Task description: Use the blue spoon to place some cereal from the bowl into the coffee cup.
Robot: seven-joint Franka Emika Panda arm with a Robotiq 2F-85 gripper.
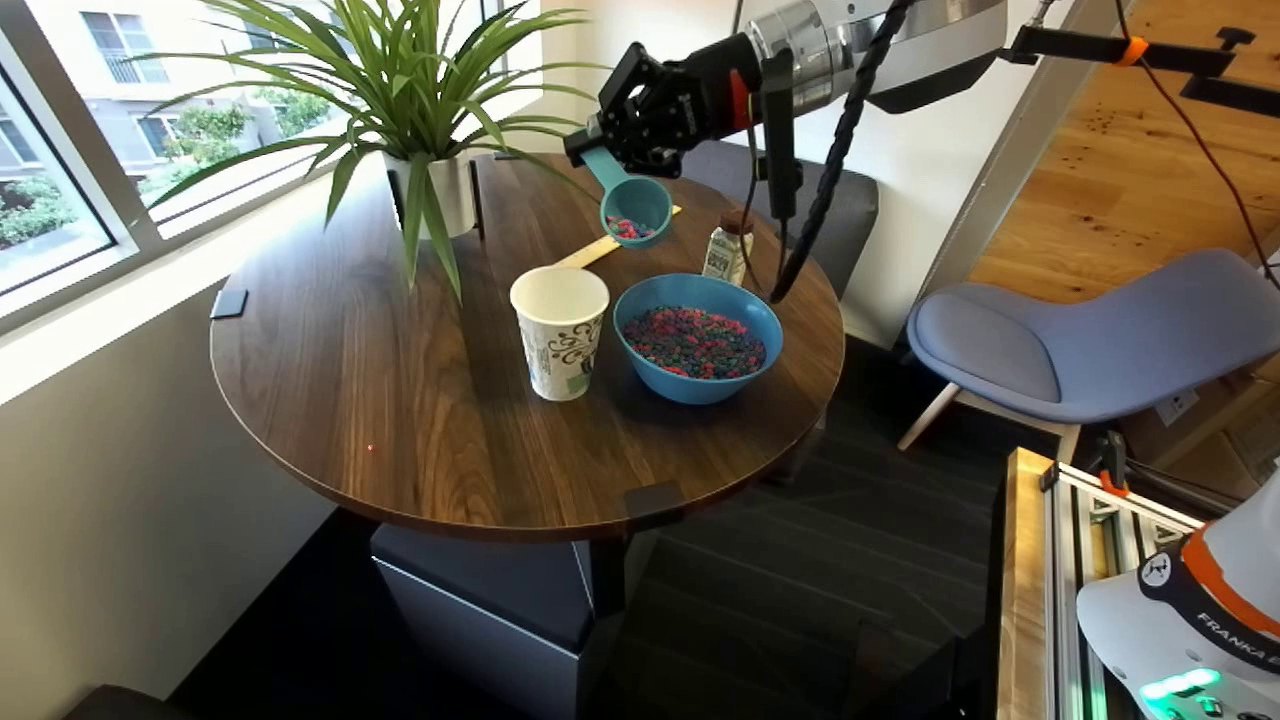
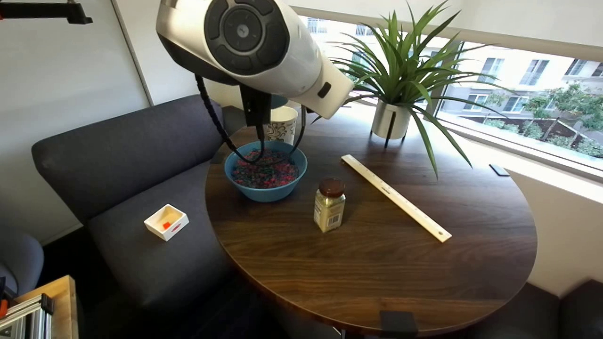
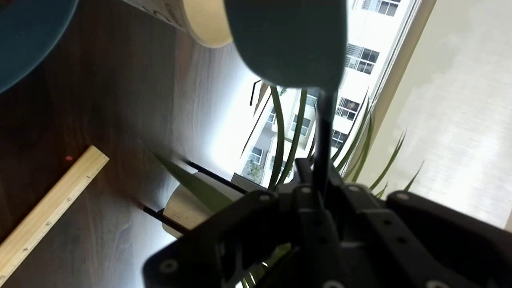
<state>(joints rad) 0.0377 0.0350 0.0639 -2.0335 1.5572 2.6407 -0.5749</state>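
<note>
Above one round, dark-brown wood-grained table [image 1: 400, 420], one silver-and-white robot arm [image 1: 930, 40] slopes downward from the upper right of an exterior view, its black gripper [image 1: 585, 146] at the lower end. The fingers are narrow, clamped on the handle of one light-blue plastic spoon [image 1: 640, 200]. The spoon slants below the fingers; its scoop holds a small quantity of pink and dark cereal pieces [image 1: 630, 229].

Items on the table: one round blue bowl [image 1: 690, 392], filled with more cereal pieces than can be counted; one tall cream paper cup [image 1: 560, 345] with a scroll pattern, upright, just beside the bowl; one brown-lidded jar [image 2: 329, 212], upright; one long pale wooden ruler [image 2: 398, 198], flat; one green long-leaved plant [image 1: 425, 100] in a cylindrical pot [image 2: 400, 120]. The spoon is higher than the bowl and the cup and touches neither. On the dark-grey bench [image 2: 132, 263], one small white box [image 2: 154, 230] contains an orange-red piece [image 2: 167, 225] of undetermined kind.
</note>
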